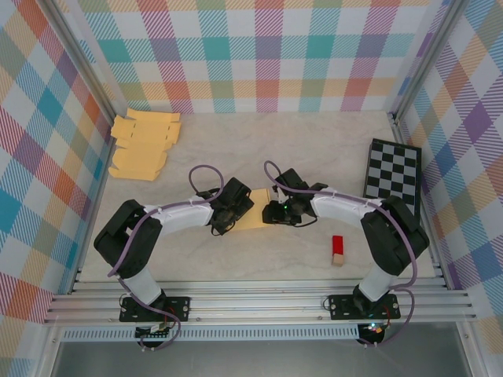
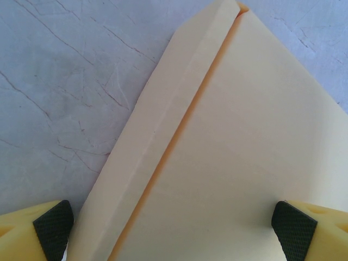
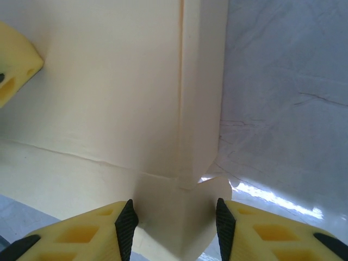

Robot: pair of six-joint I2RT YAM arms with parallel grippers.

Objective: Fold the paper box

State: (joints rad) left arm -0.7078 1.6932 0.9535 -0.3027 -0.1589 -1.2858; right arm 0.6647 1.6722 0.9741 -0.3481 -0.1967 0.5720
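Looking down from the top camera, you have the paper box (image 1: 259,216) largely folded up in the middle of the bench (image 1: 314,141), so I judge the fold as well along: the side walls stand. Your left arm (image 1: 169,214) and right arm (image 1: 346,206) both reach inward with elbows bent and meet low over the box from opposite sides. A stack of flat blanks (image 1: 143,145) waits at the far left corner. From the left wrist, one long side wall (image 2: 157,141) is raised and meets the main panel (image 2: 255,141) along a narrow seam, one of several folds I can point to. The left jaws are spread wide, pads (image 2: 53,228) straddling the box and holding nothing. From the right wrist, a creased strip (image 3: 201,81) runs down to an end tab (image 3: 174,217). The right jaws stand part-closed with the pads apart over that tab. Closing and tucking the open end remain, by my reading.
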